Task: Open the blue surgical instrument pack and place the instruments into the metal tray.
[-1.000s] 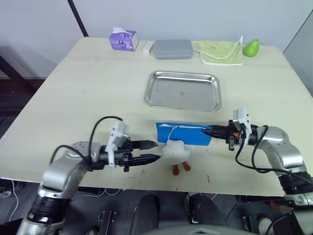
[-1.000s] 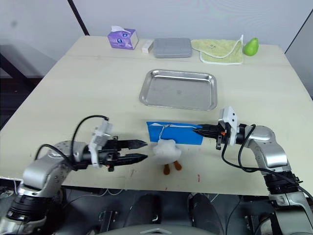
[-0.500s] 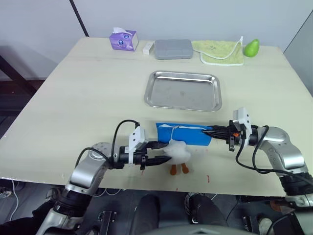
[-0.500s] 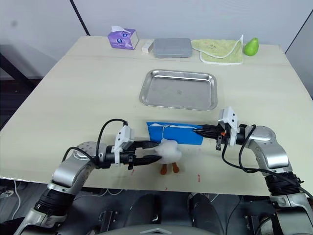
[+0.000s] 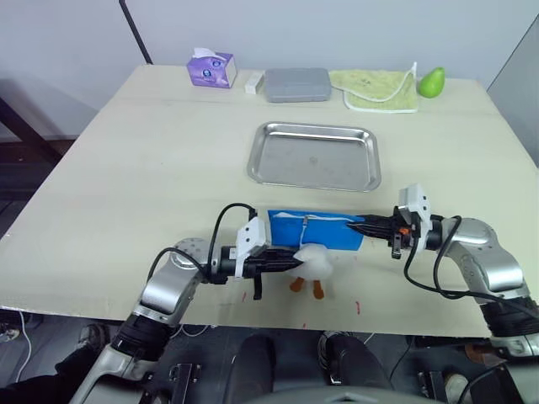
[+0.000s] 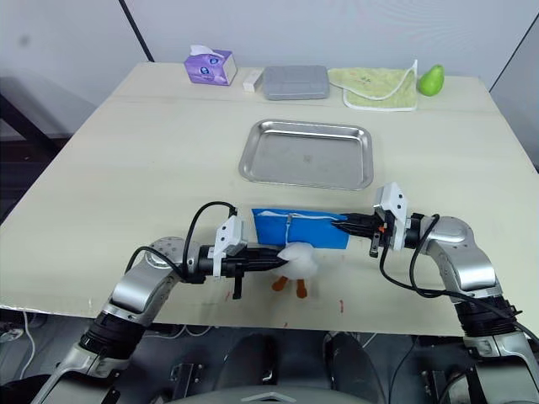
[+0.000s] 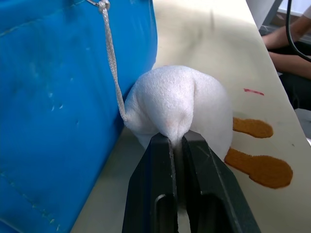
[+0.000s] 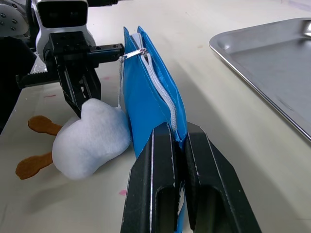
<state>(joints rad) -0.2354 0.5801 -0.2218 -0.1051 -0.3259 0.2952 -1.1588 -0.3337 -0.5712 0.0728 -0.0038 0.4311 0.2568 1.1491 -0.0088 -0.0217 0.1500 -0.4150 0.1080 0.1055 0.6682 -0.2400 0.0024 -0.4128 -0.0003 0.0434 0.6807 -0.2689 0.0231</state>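
Blue surgical instrument pack (image 5: pixel 316 230) lies on your pale tabletop (image 5: pixel 152 160) near its front edge, before the metal tray (image 5: pixel 315 156). Left claw (image 7: pixel 176 141) pinches its white plush pull (image 7: pixel 180 111); right claw (image 8: pixel 177 138) clamps the pack's end.

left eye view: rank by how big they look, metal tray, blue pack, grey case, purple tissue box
1. metal tray
2. blue surgical instrument pack, though it lies nearer the camera
3. grey case
4. purple tissue box

The case and box sit at the far edge, so they look smaller than they are.
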